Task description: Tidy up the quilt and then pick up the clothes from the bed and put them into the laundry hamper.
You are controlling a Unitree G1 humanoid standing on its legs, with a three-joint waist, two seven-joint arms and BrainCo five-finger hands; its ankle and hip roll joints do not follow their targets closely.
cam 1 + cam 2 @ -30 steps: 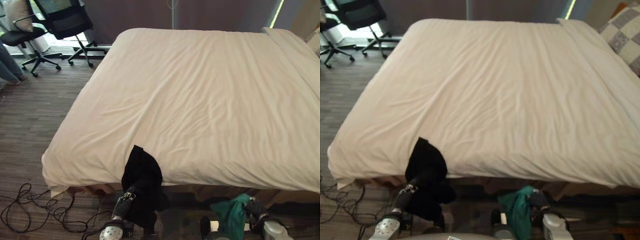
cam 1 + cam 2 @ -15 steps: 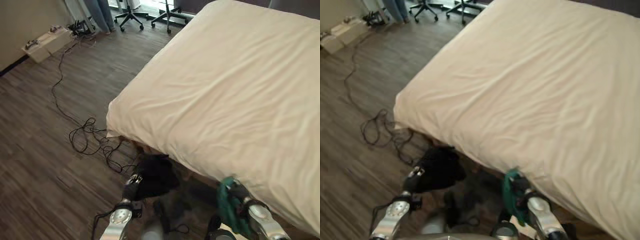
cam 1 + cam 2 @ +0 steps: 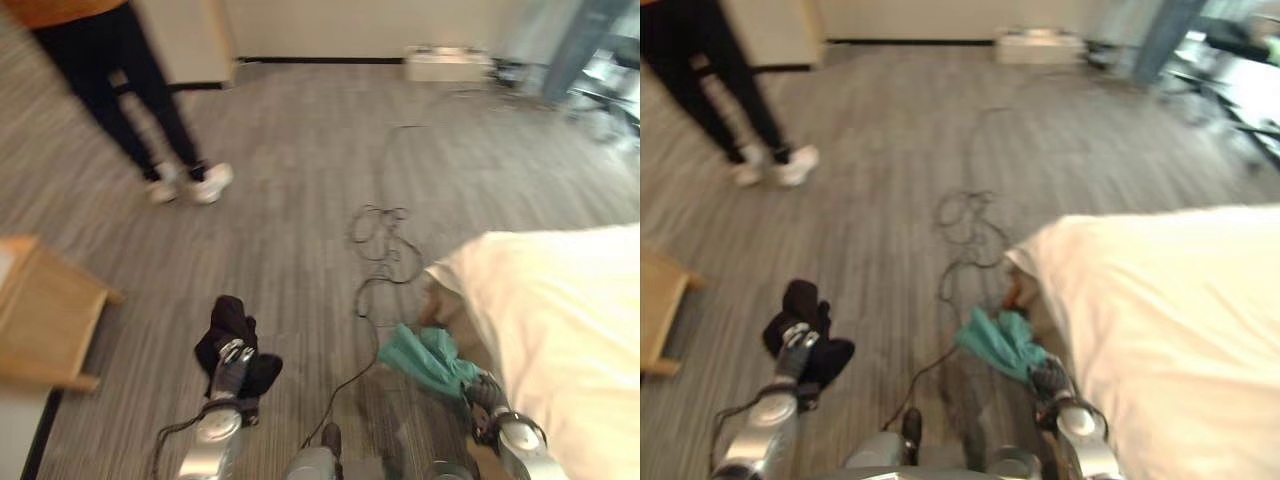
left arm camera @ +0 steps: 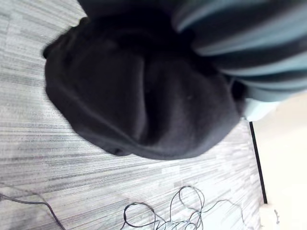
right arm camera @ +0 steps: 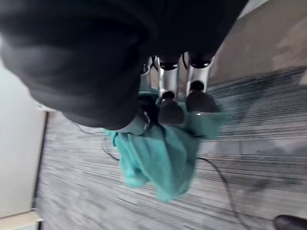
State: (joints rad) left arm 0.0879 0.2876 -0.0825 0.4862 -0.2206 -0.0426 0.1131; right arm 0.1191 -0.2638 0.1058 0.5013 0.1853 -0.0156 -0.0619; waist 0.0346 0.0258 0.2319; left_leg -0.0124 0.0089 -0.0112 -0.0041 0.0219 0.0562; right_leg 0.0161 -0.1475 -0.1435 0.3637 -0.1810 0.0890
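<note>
A black garment (image 3: 232,335) is hanging bunched in the left hand (image 3: 231,362), whose fingers are clutching it above the wood floor (image 3: 300,180). A teal garment (image 5: 160,153) is dangling from the right hand (image 5: 175,103), fingers curling round it, just beside the corner of the white quilt (image 3: 560,320). A person (image 3: 120,90) is standing farther off, and a wooden stand (image 3: 40,310) is sitting to the left.

White quilted bed (image 3: 570,330) at right; light wooden table (image 3: 40,310) at left; person's dark-trousered legs (image 3: 120,90) behind, on grey plank floor (image 3: 300,180).
</note>
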